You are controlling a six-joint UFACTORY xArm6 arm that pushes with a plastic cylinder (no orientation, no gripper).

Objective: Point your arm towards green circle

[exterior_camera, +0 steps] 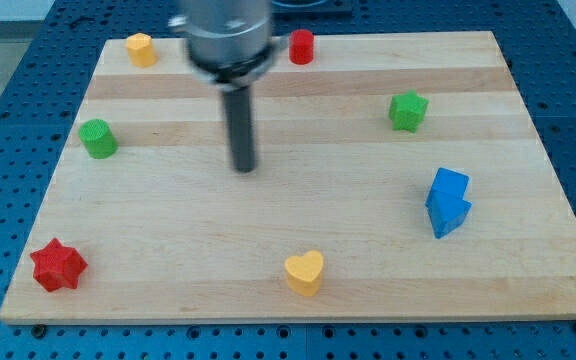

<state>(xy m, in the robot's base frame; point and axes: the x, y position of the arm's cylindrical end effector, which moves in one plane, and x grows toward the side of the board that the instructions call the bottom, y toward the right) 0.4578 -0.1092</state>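
While our tip (243,168) stands free on bare board (298,235), touching no block, the green circle (98,138) lies well apart toward the view's left, so we judge the approach unfinished.

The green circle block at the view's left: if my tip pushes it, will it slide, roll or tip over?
The green circle stands upright on its flat end and looks squat, so it probably slides, not tips. An off-centre push from my tip may deflect off its round side.
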